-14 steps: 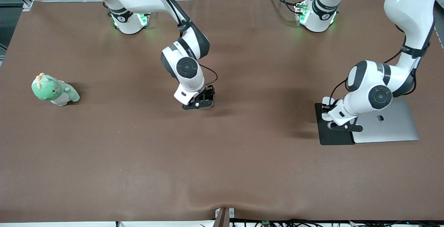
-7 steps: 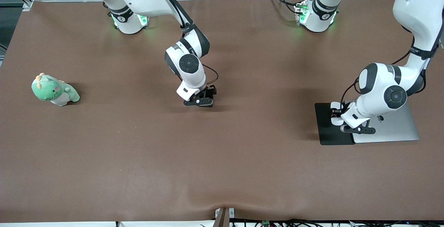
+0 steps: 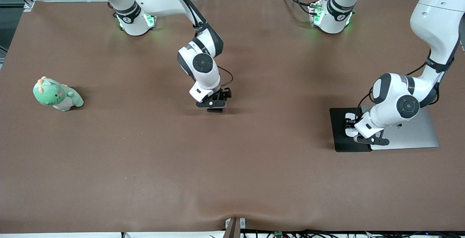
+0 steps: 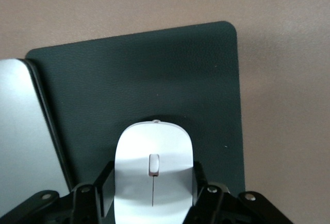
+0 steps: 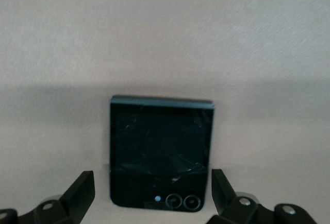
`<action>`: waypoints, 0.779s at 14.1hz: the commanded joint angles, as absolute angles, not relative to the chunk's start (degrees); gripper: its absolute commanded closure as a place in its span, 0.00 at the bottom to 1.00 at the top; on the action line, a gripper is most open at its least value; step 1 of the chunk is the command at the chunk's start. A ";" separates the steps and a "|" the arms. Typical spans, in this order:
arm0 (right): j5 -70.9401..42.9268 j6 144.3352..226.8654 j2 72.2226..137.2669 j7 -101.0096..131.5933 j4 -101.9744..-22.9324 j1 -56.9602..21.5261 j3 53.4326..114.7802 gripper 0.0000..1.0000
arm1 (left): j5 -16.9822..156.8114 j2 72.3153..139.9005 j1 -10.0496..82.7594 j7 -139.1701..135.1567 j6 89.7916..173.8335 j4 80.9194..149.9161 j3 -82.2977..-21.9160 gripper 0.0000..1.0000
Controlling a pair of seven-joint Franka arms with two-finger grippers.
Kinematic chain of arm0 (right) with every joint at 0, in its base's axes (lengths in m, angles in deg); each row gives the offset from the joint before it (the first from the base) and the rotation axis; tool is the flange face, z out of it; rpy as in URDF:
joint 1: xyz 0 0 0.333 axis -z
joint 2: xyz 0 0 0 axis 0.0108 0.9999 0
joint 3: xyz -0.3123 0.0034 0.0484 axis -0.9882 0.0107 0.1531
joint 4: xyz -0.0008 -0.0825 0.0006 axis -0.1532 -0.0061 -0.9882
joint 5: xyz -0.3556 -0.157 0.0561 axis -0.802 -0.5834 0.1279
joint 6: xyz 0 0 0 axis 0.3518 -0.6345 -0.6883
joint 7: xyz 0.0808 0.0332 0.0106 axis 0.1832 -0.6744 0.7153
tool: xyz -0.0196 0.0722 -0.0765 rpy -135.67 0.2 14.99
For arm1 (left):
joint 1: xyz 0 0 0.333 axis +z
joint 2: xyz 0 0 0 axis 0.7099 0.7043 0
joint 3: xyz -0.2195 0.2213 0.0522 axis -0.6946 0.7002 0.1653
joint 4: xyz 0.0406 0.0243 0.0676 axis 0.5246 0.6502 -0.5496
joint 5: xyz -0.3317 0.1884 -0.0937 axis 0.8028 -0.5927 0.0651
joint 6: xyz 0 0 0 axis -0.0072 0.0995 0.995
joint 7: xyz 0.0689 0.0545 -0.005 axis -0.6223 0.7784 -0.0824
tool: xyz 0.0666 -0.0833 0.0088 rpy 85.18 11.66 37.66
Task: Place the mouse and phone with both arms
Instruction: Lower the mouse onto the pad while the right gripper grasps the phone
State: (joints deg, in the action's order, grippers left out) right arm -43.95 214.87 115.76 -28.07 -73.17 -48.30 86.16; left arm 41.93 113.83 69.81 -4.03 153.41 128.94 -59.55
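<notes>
Mouse: we see the white mouse [image 4: 153,170] lying on the black mat [image 4: 154,85], with the thin grey line down its middle showing in the left wrist view; in the front view only a small white part [image 3: 349,124] peeks out beside the arm.
Phone: we find the black, nearly square phone [image 5: 161,152] flat on the brown table [image 3: 145,165] near the middle of the table, its two small round lenses along one edge; in the front view just a dark sliver [image 3: 215,110] shows under the gripper.
Left gripper: the left gripper [image 4: 153,193] is down on the mat, its black fingers [image 4: 202,185] pressed against both flanks of the mouse, so we read it as clamped on the mouse.
Right gripper: the right gripper [image 5: 153,195] sits low over the phone, its fingers [image 5: 80,190] spread wide, each standing clear of the phone's sides with table showing in the gaps; it grips nothing.
Mat: it lies toward the left arm's end of the table, touching the silver closed laptop [image 3: 417,134] along one edge.
Plush toy: we note a green plush toy [image 3: 56,94] well apart from everything else, toward the right arm's end of the table.
</notes>
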 commanded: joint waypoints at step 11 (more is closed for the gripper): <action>-45.84 215.97 116.97 -28.50 -72.68 -49.67 85.34 1.00 | 38.95 102.66 65.28 -1.78 149.50 128.29 -59.45 0.00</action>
